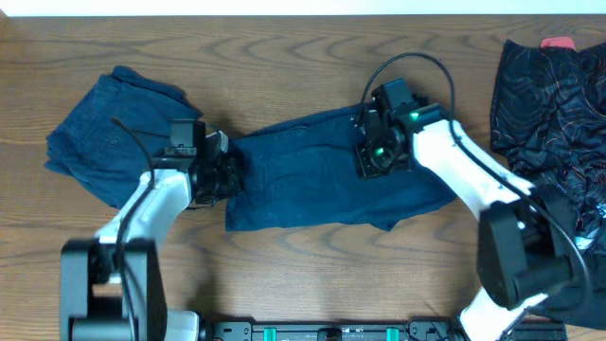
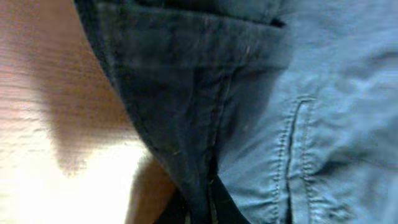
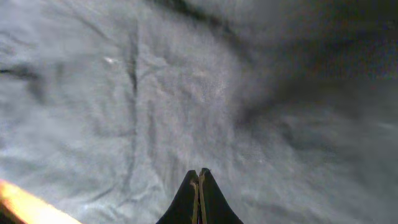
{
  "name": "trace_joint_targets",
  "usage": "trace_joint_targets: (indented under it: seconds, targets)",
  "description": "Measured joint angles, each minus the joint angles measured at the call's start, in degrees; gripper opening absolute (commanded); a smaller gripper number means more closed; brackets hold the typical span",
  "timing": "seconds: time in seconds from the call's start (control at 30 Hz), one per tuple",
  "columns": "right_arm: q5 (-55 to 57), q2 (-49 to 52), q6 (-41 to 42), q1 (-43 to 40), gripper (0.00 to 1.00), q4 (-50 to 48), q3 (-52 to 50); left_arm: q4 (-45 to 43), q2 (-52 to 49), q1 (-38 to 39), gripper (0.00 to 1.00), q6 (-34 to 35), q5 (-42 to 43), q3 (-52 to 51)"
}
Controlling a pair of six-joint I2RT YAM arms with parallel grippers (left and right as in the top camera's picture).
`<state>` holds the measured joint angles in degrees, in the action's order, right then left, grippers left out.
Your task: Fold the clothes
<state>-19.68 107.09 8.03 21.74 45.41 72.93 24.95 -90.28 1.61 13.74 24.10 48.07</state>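
Beneath right pincer (image 1: pixel 374 159), blue garment (image 1: pixel 303 185)

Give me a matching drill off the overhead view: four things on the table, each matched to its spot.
Things:
1. flat blue shorts
2. bunched blue garment
3. dark patterned garment
4. small red item

Places:
A. left end of the table
B. top right corner, at the patterned cloth's upper edge
C. middle of the table
D. running down the right side

Pairs: 1-C, 2-A, 3-D, 4-B
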Motion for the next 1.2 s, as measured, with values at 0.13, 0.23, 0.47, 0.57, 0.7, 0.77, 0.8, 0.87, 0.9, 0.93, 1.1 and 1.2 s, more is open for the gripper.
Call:
trace_joint_targets:
  seconds: [0.13, 0.23, 0.47, 0.57, 0.7, 0.77, 0.8, 0.87, 0.9, 0.93, 1.1, 1.2]
  targets:
    - [-1.7, 4.0, -0.2, 1.8, 0.01, -1.2, 0.0, 5.3, 4.0, 0.0, 0.06, 1.4, 0.2, 3.4]
    - [-3.8, 6.9, -0.2, 4.2, 0.01, -2.2, 0.0, 8.3, 6.2, 0.0, 0.06, 1.8, 0.2, 5.8]
    - [-11.7, 10.7, 0.2, 10.0, 0.01, -7.8, 0.1, 11.3, 7.9, 0.0, 0.06, 2.8, 0.5, 11.9]
    - [-14.6, 11.8, 1.6, 13.0, 0.01, -12.1, 0.1, 11.5, 7.9, 0.0, 0.06, 3.5, 1.7, 15.4]
    - [-15.8, 12.6, 3.5, 16.3, 0.01, -17.7, 0.1, 12.0, 7.9, 0.1, 0.06, 5.0, 3.4, 19.7]
    - [-15.8, 12.8, 3.9, 17.1, 0.01, -19.8, 0.1, 12.0, 8.1, 0.1, 0.06, 5.6, 3.9, 20.7]
    - [-15.8, 12.9, 4.0, 17.3, 0.01, -20.5, 0.1, 12.2, 8.3, 0.1, 0.06, 5.8, 4.0, 20.9]
    - [-15.7, 13.1, 4.2, 17.6, 0.01, -21.0, 0.1, 12.7, 8.6, 0.1, 0.06, 5.8, 4.1, 21.1]
    - [-15.8, 13.1, 4.4, 17.6, 0.01, -21.0, 0.1, 13.3, 8.7, 0.1, 0.06, 5.9, 4.2, 21.1]
    - [-15.6, 13.1, 4.5, 17.6, 0.01, -20.2, 0.2, 13.9, 8.7, 0.0, 0.06, 6.0, 4.2, 21.1]
    - [-12.5, 12.8, 4.4, 15.5, 0.02, -10.5, 2.6, 15.1, 8.7, 0.0, 0.06, 5.7, 4.2, 21.2]
    - [-7.4, 11.1, 3.6, 12.4, 0.02, -4.6, 3.8, 15.3, 8.7, 0.1, 0.06, 5.6, 3.8, 21.2]
